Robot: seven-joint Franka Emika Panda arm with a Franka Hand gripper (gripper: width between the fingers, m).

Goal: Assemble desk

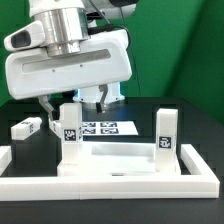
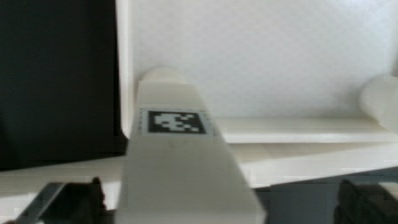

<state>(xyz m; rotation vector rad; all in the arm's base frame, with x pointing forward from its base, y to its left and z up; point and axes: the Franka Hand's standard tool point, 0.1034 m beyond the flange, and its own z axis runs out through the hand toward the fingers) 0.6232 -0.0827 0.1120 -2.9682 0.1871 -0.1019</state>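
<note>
The desk top (image 1: 120, 160) lies flat near the front, raised rim up, seen in the wrist view as a textured white panel (image 2: 267, 60). Two square legs stand upright on it, one at the exterior view's left (image 1: 68, 128) and one at its right (image 1: 165, 135). My gripper (image 1: 72, 102) hangs right over the left leg. In the wrist view that tagged leg (image 2: 175, 122) runs down between my fingertips, and my gripper (image 2: 217, 205) stands open with a gap on each side of it. The other leg shows as a rounded edge (image 2: 377, 100).
A loose leg (image 1: 27, 127) lies on the black table at the exterior view's left. The marker board (image 1: 100, 128) lies behind the desk top. White L-shaped border bars (image 1: 20, 165) frame the front and sides.
</note>
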